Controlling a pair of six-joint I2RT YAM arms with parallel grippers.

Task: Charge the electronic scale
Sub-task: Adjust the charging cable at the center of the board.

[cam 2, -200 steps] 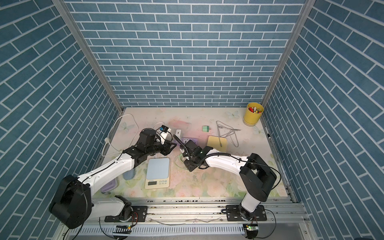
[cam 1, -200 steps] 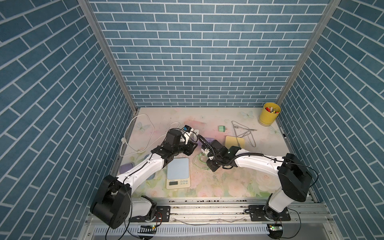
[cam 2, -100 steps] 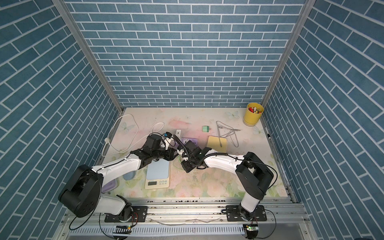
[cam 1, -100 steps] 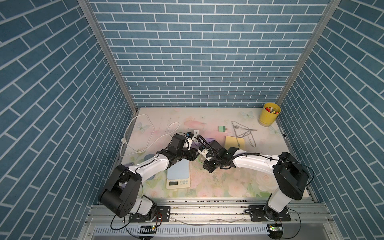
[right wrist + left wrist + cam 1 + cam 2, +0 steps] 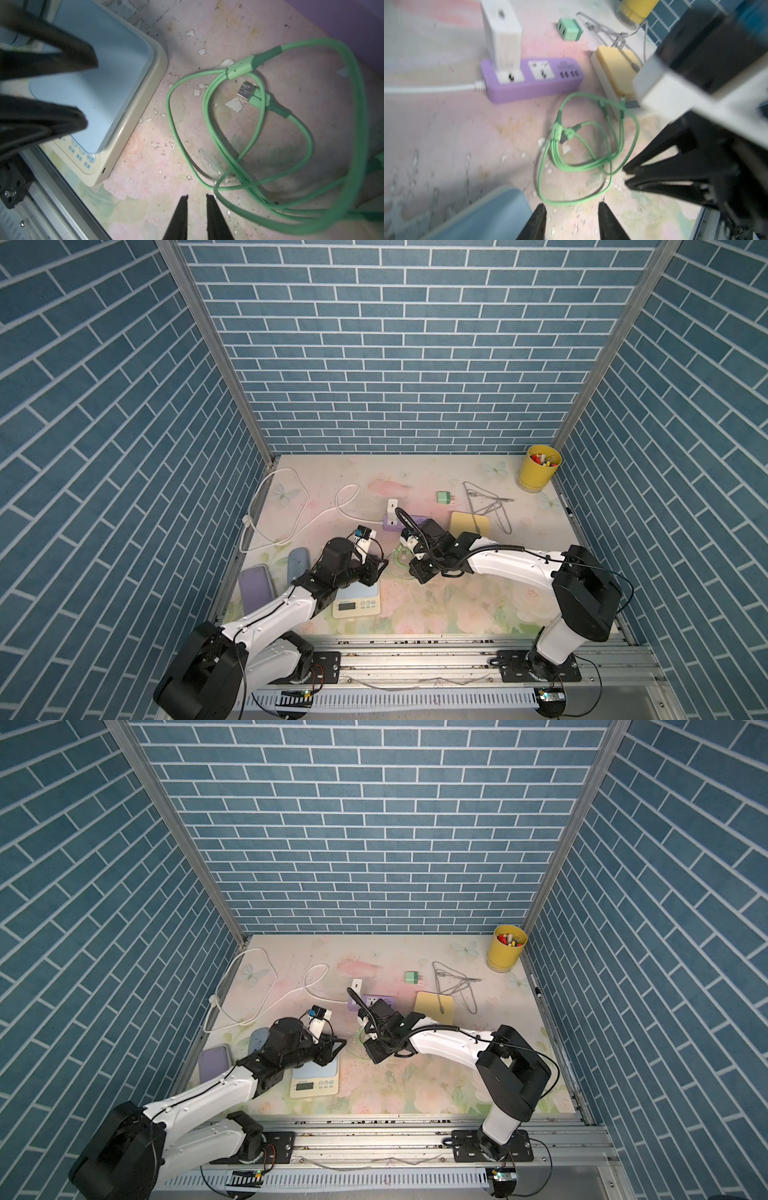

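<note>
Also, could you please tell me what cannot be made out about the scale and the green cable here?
- Scale: its far end is hidden by the left arm in both top views; display too small to read.
- Green cable: strands run off the right wrist view's edge; its small plugs are blurred in the left wrist view.

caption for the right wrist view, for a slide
Right gripper, jaws narrowly apart and empty, hovering by the green USB cable coiled on the mat beside the electronic scale
</note>
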